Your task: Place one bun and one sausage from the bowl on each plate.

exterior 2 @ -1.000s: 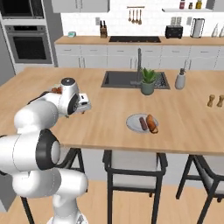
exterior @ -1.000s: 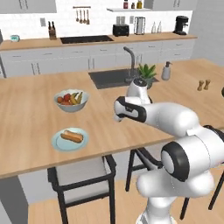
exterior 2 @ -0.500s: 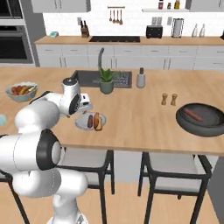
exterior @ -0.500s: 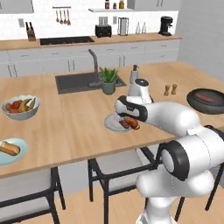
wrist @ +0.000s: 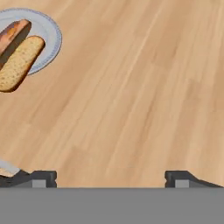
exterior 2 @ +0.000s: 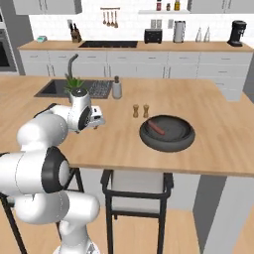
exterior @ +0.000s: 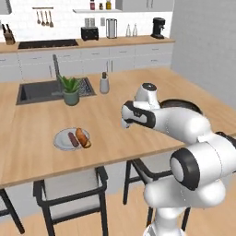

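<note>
Gripper (wrist: 110, 177) hung wide open and empty over the wooden counter (wrist: 144, 96). Flat round pale grey-blue plate (wrist: 49, 38) held a tan bun (wrist: 18, 63) and a brown sausage (wrist: 11, 33). One sausage (exterior 2: 157, 128) lay in the wide dark grey-black bowl (exterior 2: 166, 141).

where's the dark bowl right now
The bowl sits on the wooden island counter at centre-right of the right base view, just right of the salt and pepper shakers, with one sausage left in it.
</note>
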